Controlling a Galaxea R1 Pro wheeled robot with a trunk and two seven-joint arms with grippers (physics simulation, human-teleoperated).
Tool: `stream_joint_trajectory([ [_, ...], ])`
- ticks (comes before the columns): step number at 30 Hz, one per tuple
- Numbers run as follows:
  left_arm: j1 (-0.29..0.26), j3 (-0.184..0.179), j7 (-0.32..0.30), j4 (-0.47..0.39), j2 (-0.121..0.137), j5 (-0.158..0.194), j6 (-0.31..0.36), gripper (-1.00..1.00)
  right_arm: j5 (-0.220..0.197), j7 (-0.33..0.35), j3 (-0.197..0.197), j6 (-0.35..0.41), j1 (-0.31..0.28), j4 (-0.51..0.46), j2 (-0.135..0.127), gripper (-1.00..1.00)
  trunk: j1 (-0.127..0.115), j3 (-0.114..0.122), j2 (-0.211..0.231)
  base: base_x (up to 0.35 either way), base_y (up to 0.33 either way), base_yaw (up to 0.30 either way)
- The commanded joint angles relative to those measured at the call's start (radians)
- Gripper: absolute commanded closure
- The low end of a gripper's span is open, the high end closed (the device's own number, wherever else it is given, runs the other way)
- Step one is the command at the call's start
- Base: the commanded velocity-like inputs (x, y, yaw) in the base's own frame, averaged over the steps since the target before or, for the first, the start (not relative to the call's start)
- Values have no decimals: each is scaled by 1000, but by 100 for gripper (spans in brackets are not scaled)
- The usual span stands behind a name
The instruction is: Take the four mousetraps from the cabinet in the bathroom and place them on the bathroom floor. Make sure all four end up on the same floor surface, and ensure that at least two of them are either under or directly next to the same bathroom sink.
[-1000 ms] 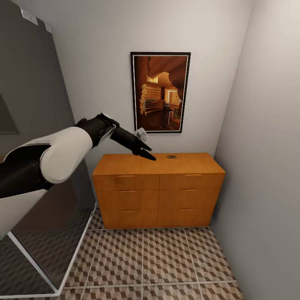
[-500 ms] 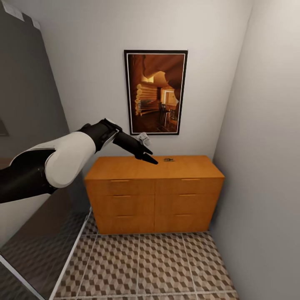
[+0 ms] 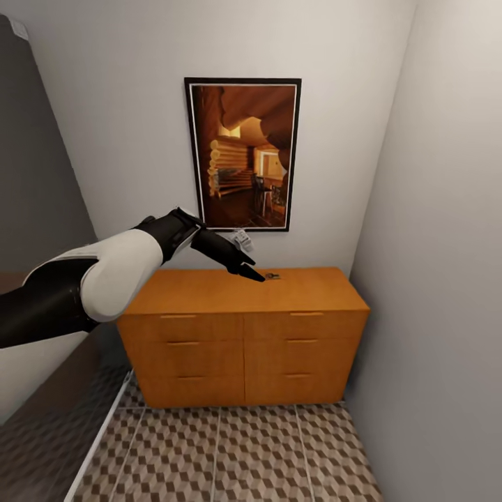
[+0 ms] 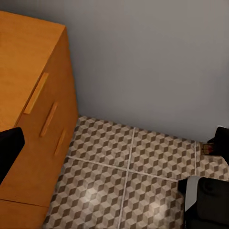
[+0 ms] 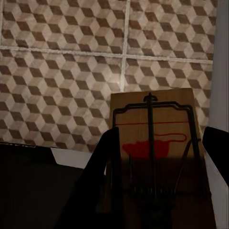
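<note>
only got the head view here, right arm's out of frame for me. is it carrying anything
observer: yes, the right wrist view has a mousetrap between the fingers of the right gripper, above the bathroom floor.
operator: ok and is the left one open or shut
observer: open. In the left wrist view the fingers of the left gripper stand wide apart with nothing between them, beside the cabinet and its drawer fronts.

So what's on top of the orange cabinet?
On the cabinet top sits one small dark thing, maybe a mousetrap, too small to tell. The left hand hangs just beside it. The rest of the top looks bare. The drawers are shut, hiding anything inside.
</note>
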Motion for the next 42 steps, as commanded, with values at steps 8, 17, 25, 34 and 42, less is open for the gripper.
stream_joint_trajectory([
  [8,36,10,21,2,3,-10,9,-100,-10,4,7,-4,-1,1,-1,100,1,-2,-2,253,-221,0],
  [17,68,9,27,2,12,-14,9,-100,-10,5,7,-5,1,1,-1,100,1,-2,-2,226,-207,0],
  [25,82,8,70,2,29,-12,9,-100,-10,6,7,-5,1,1,-1,100,1,-2,-2,192,-179,0],
  [34,96,10,134,2,26,-6,9,-100,-10,6,7,-5,1,1,-1,100,1,-2,-2,78,-66,0],
  [42,126,12,146,2,25,127,-66,-100,-10,4,6,-5,1,1,-1,100,1,-2,-2,6,-2,0],
])
